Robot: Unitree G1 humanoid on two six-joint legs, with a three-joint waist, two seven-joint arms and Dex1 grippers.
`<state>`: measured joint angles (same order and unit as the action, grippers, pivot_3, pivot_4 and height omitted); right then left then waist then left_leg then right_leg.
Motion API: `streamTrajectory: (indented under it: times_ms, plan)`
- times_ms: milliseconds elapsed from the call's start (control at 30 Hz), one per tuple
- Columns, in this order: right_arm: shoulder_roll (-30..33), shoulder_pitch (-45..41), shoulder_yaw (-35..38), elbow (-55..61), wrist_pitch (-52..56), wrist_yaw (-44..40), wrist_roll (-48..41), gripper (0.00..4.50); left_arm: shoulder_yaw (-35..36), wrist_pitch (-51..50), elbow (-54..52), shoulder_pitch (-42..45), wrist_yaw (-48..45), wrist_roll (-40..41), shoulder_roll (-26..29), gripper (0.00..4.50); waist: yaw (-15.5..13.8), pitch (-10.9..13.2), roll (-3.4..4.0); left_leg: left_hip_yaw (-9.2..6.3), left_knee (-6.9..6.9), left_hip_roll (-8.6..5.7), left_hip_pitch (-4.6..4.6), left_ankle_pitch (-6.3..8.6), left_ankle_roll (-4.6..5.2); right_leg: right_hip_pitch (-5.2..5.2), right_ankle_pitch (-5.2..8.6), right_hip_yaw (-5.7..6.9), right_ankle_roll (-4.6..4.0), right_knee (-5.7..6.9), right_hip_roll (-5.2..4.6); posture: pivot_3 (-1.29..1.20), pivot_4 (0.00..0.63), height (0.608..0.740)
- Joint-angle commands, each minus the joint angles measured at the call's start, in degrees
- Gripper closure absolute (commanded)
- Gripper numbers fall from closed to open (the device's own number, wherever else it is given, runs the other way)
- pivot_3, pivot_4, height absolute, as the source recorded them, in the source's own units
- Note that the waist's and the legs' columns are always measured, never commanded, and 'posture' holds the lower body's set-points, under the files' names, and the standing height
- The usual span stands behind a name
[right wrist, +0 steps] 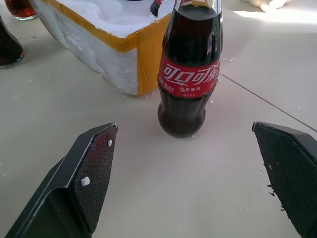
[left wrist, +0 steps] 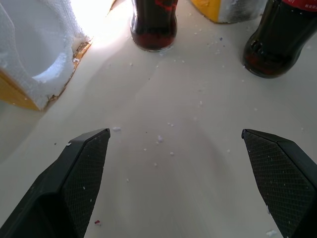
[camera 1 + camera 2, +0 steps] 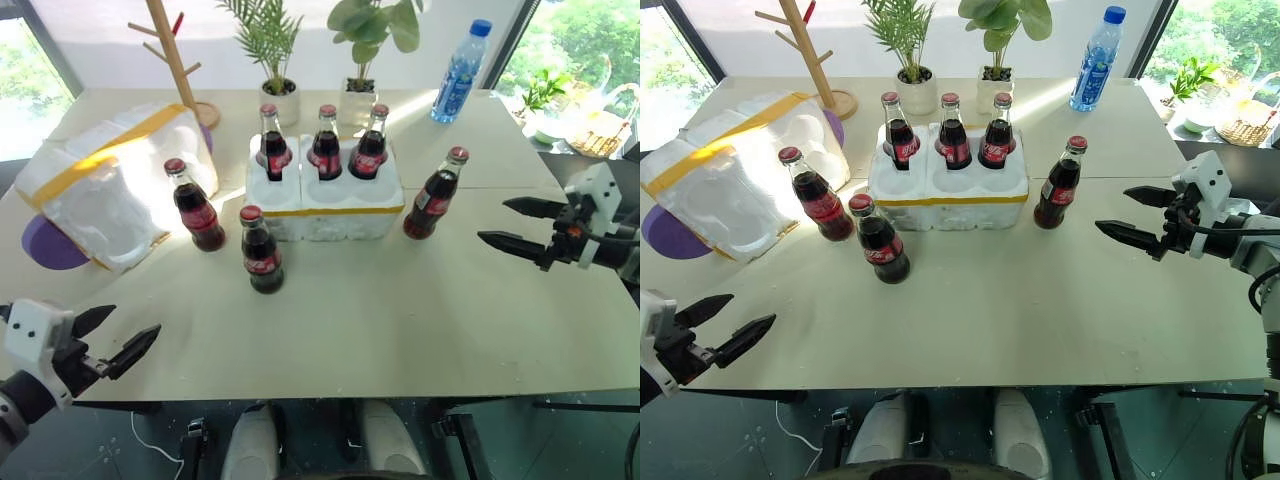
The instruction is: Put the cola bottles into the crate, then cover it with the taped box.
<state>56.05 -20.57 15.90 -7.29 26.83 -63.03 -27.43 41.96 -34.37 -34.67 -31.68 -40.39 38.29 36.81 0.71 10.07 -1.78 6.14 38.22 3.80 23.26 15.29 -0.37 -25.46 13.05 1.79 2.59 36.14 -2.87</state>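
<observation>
The crate, a low white foam block with a yellow band, stands mid-table. Three cola bottles fill its back row, and the front holes are empty. Three more stand loose on the table: one left of the crate, one in front of it, one at its right end. The taped box lies tilted at the left, hollow side showing. My right gripper is open, level with the right bottle and a short way from it. My left gripper is open near the table's front left edge.
A blue-capped water bottle, two potted plants and a wooden rack line the back of the table. A purple plate pokes out from under the taped box. A basket sits beyond the right edge.
</observation>
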Motion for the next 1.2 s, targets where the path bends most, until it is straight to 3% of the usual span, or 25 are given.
streamTrajectory:
  times_ms: [33, 300, 533, 667, 900, 1200]
  plan:
    - [0.1, -1.2, 0.8, 0.3, -1.3, -0.1, 0.0, 0.00, 0.6, 0.7, -1.8, -0.1, 0.1, 0.8, -0.2, 0.03, 0.0, 0.0, 0.00, 0.00, 0.00, 0.00, 0.00, 0.00, 0.00, 0.00, 0.00, 0.00, 0.00, 0.00, 0.00, 0.00, 0.150, 0.740]
    - [-0.4, 0.4, 1.7, 2.1, -1.1, 0.7, -0.2, 0.00, 0.4, -0.4, -1.1, 1.8, 1.5, 1.3, 0.1, 0.03, 0.0, 0.0, 0.00, 0.00, 0.00, 0.00, 0.00, 0.00, 0.00, 0.00, 0.00, 0.00, 0.00, 0.01, 0.01, 0.00, 0.150, 0.740]
    - [1.2, 1.2, 4.0, 4.0, 3.0, 0.7, -2.6, 0.00, -1.6, -1.6, 1.3, 9.0, 3.6, 2.0, 1.6, 0.03, -0.1, 0.0, 0.01, 0.00, 0.00, -0.01, 0.00, 0.00, 0.00, 0.02, -0.01, 0.00, 0.01, 0.02, 0.03, 0.00, 0.150, 0.740]
    - [4.0, 1.8, 10.3, 12.9, 15.2, -1.3, -13.9, 0.00, -3.1, -3.1, 5.7, 18.4, 6.0, 3.9, 2.8, 0.03, -0.2, 0.0, 0.11, -0.01, 0.01, -0.02, 0.00, -0.01, 0.00, 0.02, -0.02, -0.01, 0.02, 0.05, 0.02, 0.00, 0.150, 0.740]
    - [7.0, 1.7, 17.7, 27.2, 30.9, -0.5, -34.5, 0.00, -14.6, 0.8, 17.0, 34.8, 5.5, -3.3, 5.1, 0.03, -0.1, 0.0, 0.07, -0.09, 0.01, 0.00, -0.06, -0.01, 0.00, 0.11, -0.04, 0.00, 0.03, 0.05, 0.10, 0.00, 0.150, 0.740]
    - [7.9, 1.0, 19.3, 32.4, 33.9, 4.1, -43.5, 0.00, -24.6, 8.0, 31.3, 48.5, 1.7, -11.1, 4.7, 0.03, -0.2, 0.0, 0.06, -0.07, 0.01, -0.01, -0.01, -0.01, 0.00, 0.09, -0.08, -0.01, 0.10, 0.03, 0.08, 0.00, 0.150, 0.740]
